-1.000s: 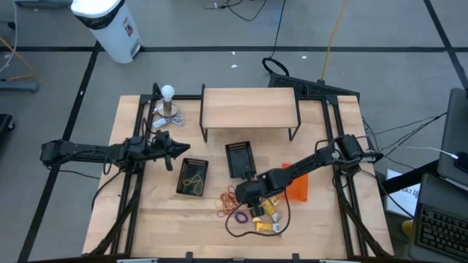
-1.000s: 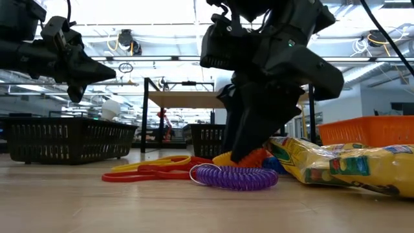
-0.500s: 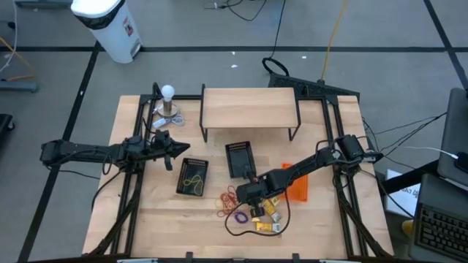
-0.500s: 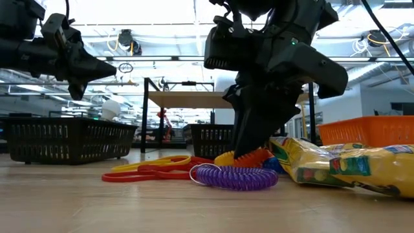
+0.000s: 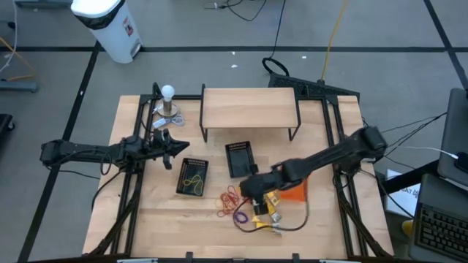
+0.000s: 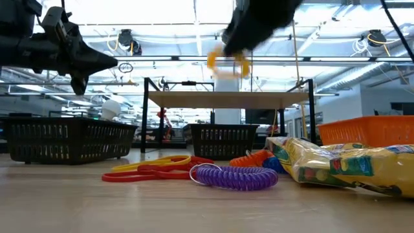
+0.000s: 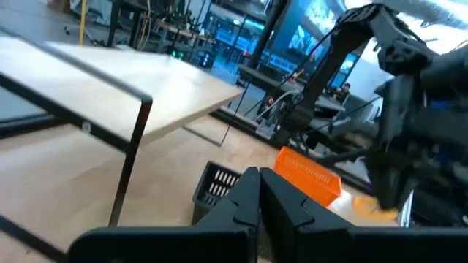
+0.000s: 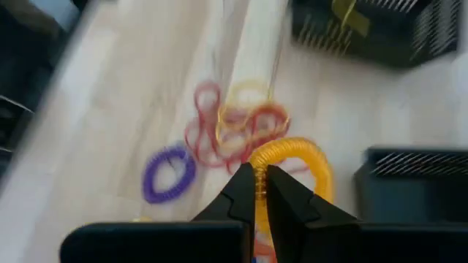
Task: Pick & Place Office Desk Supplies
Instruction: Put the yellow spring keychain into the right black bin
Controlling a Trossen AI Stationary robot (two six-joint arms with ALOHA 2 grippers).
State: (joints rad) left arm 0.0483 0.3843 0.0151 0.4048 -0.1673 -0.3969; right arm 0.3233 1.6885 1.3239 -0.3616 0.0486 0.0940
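A heap of office desk supplies lies at the table's near middle: red and yellow rubber bands [image 5: 229, 199], a purple spiral band [image 5: 240, 217], an orange spiral band [image 6: 255, 157] and yellow packets [image 5: 267, 212]. My right gripper [image 5: 248, 188] hangs over the heap, shut on a yellow spiral band [image 8: 296, 150] and blurred high in the low view [image 6: 226, 61]. My left gripper [image 5: 181, 148] hovers shut and empty at the left, near a black basket [image 5: 193, 177] with yellow bands inside. My right gripper pinches a short stretch of the yellow spiral band's coil [image 8: 257, 188] between its two fingers, coming from above. The band hangs as an open loop beside the fingertips, lifted well clear of the table and the heap.
A second black basket [image 5: 240, 159] stands behind the heap and an orange basket [image 5: 296, 191] to its right. A wooden shelf [image 5: 248, 109] spans the far middle. A white light bulb on a metal stand [image 5: 168, 102] is at the far left. A dark cable loops round the packets.
My right gripper stood with its fingers down in the heap, took hold of the yellow spiral band and has gone quickly up with it. The band is now lifted clear, high above the table. The other bands and the packets stay put.
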